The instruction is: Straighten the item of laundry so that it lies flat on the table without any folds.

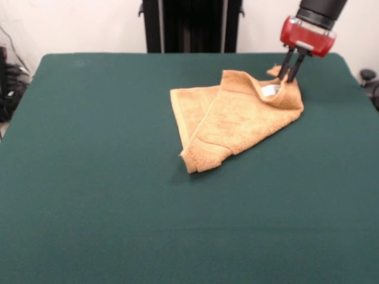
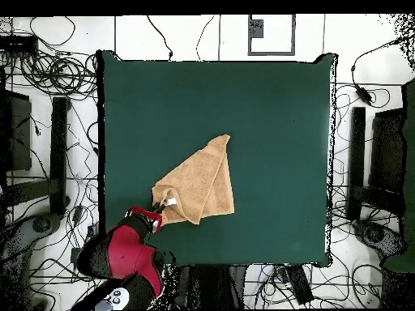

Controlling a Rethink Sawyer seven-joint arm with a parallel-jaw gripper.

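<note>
The tan-orange towel (image 1: 237,118) lies on the dark green table (image 1: 89,177), folded over itself into a rough triangle, with one layer draped across another. Its white tag (image 1: 271,90) shows near the far right corner. My gripper (image 1: 290,78), with a red body and black fingers, comes down at that corner, and its fingers stand close together, pinched on the towel's edge beside the tag. In the overhead view the towel (image 2: 198,182) lies on the table (image 2: 267,121) left of centre toward the robot's side, and the gripper (image 2: 162,207) meets its lower left corner by the tag (image 2: 169,201).
The robot's black pedestal (image 1: 190,23) stands behind the table's far edge. In the overhead view, cables and black equipment stands (image 2: 57,154) lie on the floor around the table. The towel's held corner is close to the table's edge on the robot's side.
</note>
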